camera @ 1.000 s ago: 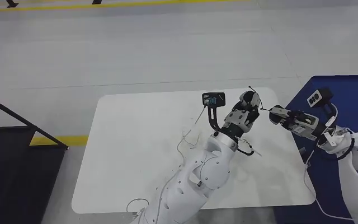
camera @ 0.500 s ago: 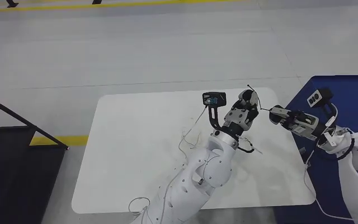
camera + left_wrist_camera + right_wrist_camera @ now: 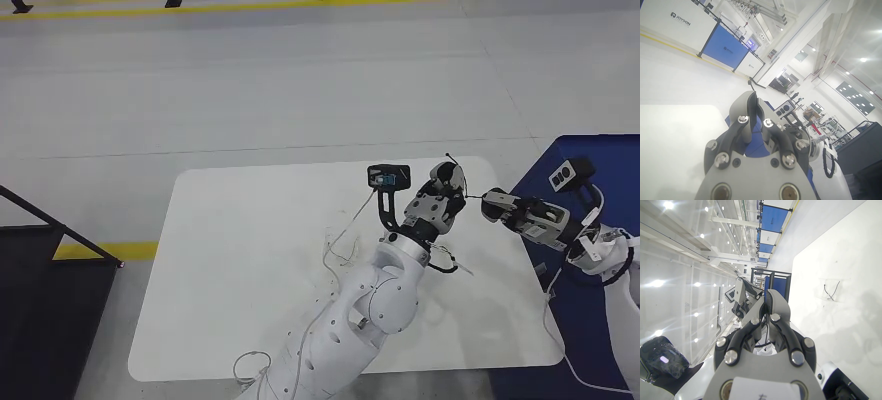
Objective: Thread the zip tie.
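A thin black zip tie (image 3: 474, 194) spans the gap between my two grippers above the right part of the white table (image 3: 250, 280). My left gripper (image 3: 449, 178) is shut on one end, and the tie's tip (image 3: 750, 83) pokes out past its fingertips. My right gripper (image 3: 484, 203) is shut on the other end, with the black strand (image 3: 766, 310) running between its pads. In the right wrist view the left gripper (image 3: 738, 283) hangs just beyond my right gripper (image 3: 766, 293), its tie tip sticking up. The left gripper (image 3: 755, 94) shows its jaws pressed together.
A clear bag with spare black zip ties (image 3: 830, 291) lies flat on the table. A blue mat (image 3: 600, 160) borders the table's right edge under the right arm. A dark framed barrier (image 3: 50, 240) stands off the left side.
The left arm's wrist has shifted slightly to the right, toward the right gripper. The right arm has stayed still, and both grippers keep their hold.
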Robot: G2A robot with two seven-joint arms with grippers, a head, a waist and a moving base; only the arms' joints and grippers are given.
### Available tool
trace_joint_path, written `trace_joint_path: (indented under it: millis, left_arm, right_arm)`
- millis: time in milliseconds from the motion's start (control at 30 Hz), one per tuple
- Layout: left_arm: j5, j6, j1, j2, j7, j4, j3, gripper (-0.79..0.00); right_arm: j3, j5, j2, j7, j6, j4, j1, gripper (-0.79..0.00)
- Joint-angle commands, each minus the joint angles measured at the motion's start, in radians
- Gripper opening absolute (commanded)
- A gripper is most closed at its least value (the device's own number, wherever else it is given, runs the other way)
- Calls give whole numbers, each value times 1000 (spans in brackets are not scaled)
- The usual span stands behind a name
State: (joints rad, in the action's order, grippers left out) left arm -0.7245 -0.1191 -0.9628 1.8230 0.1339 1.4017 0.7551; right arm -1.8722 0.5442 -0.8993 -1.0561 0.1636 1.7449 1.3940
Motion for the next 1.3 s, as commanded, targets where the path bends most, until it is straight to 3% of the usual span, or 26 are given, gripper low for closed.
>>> trace_joint_path:
  millis: [0,800,1067,1267]
  left_arm:
    - [-4,-3,-3,1,1,0,4,-785]
    - [-6,-6,-17,22,-41,-20,21,-785]
    - [-33,47,-29,22,-90,-16,8,-785]
    - [-45,39,-50,22,-60,4,23,-785]
  right_arm:
    - [0,0,0,0,0,0,0,-785]
    - [-15,28,1,58,-61,36,39,-785]
    - [-17,26,4,67,-56,35,40,-785]
    - [-10,23,5,66,-49,40,44,-785]
